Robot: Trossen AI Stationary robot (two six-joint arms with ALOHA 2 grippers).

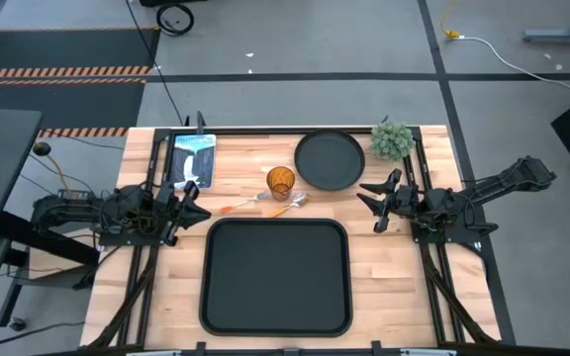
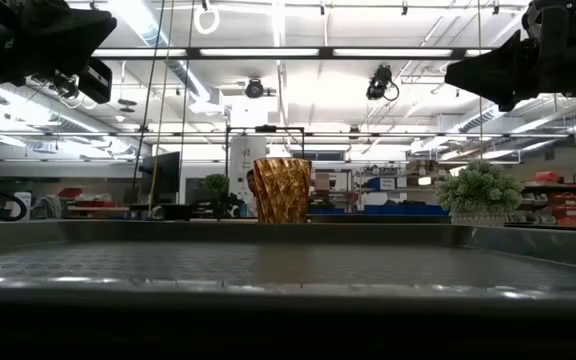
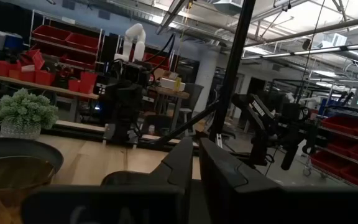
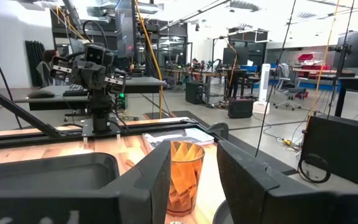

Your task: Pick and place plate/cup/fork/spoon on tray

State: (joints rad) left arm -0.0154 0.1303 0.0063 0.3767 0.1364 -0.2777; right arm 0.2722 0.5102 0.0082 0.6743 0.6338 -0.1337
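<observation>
The black rectangular tray (image 1: 275, 277) lies at the table's near middle. Beyond it stand the amber cup (image 1: 281, 182) and the round black plate (image 1: 330, 158). Two orange-handled utensils (image 1: 237, 206) (image 1: 290, 206) lie flat between cup and tray; I cannot tell which is the fork and which the spoon. My left gripper (image 1: 194, 203) hovers shut at the tray's far left corner. My right gripper (image 1: 369, 203) hovers open at the tray's far right corner. Between its fingers, the right wrist view shows the cup (image 4: 182, 177) farther off.
A small potted plant (image 1: 392, 138) stands at the far right, next to the plate. A blue-and-white flat item (image 1: 191, 158) lies at the far left. Black frame rails run along the table's left and right sides.
</observation>
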